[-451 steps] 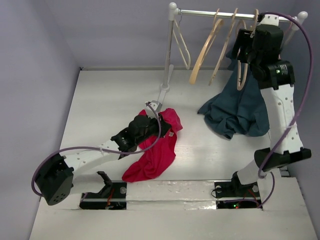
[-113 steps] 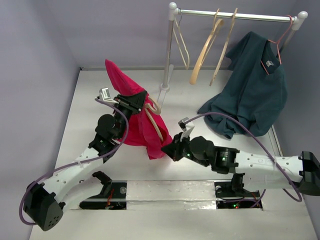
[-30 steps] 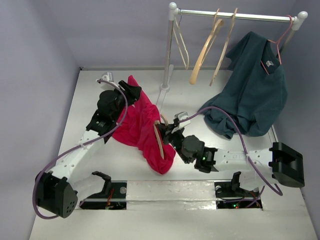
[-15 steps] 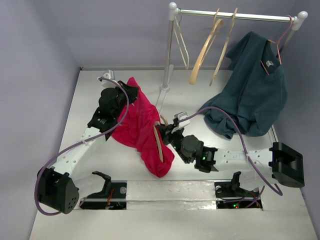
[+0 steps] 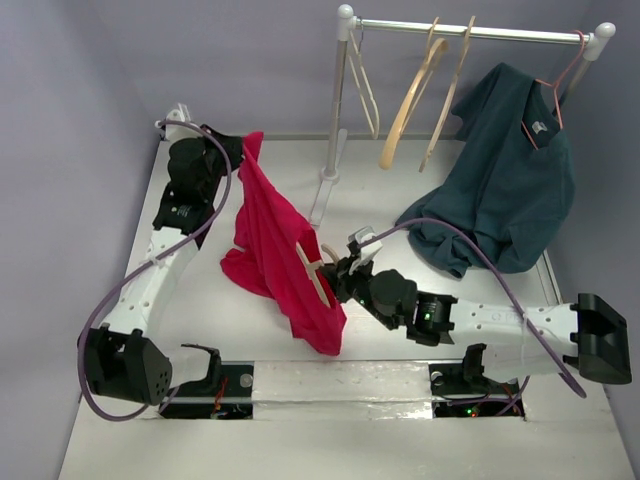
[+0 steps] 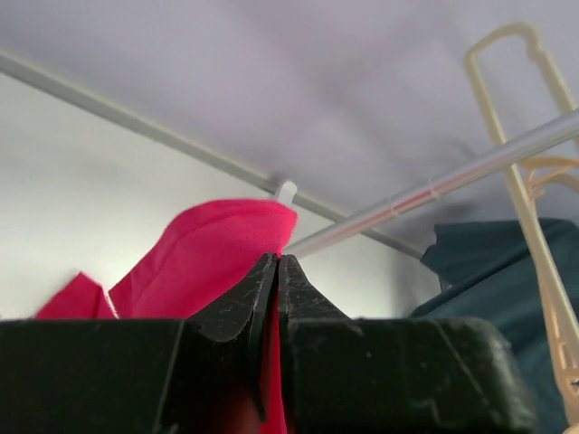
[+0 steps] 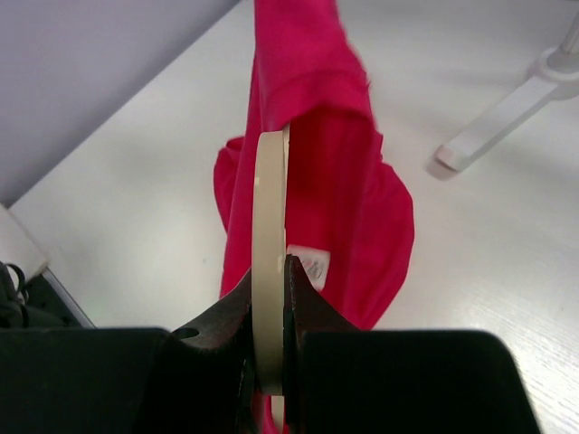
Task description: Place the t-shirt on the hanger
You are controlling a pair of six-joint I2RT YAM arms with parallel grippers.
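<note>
1. Left jaws: shut tight on a pinch of the crimson t-shirt (image 6: 217,244). In the left wrist view the fabric runs straight into the closed tips.
2. Right jaws: clamped on the tan wooden hanger (image 7: 270,226), which shows edge-on between them in the right wrist view.
3. The hanger's far end goes into a fold of the t-shirt, with red cloth on both sides of it. A small white label (image 7: 309,265) sits just beside the jaws.
4. Top view: the left arm (image 5: 160,260) is raised at the back-left and holds the t-shirt (image 5: 270,230) up by its top edge. The cloth hangs down and right past the hanger (image 5: 312,270).
5. Can't tell whether the lowest folds touch the bench (image 5: 380,200).
6. The right arm (image 5: 480,315) reaches in low from the right.
7. On the rack rail (image 5: 470,30) at the back are a thin white hanger (image 5: 362,85), two more wooden hangers (image 5: 410,100), and a dark teal shirt (image 5: 510,190) on a pink hanger (image 5: 560,75).
</note>
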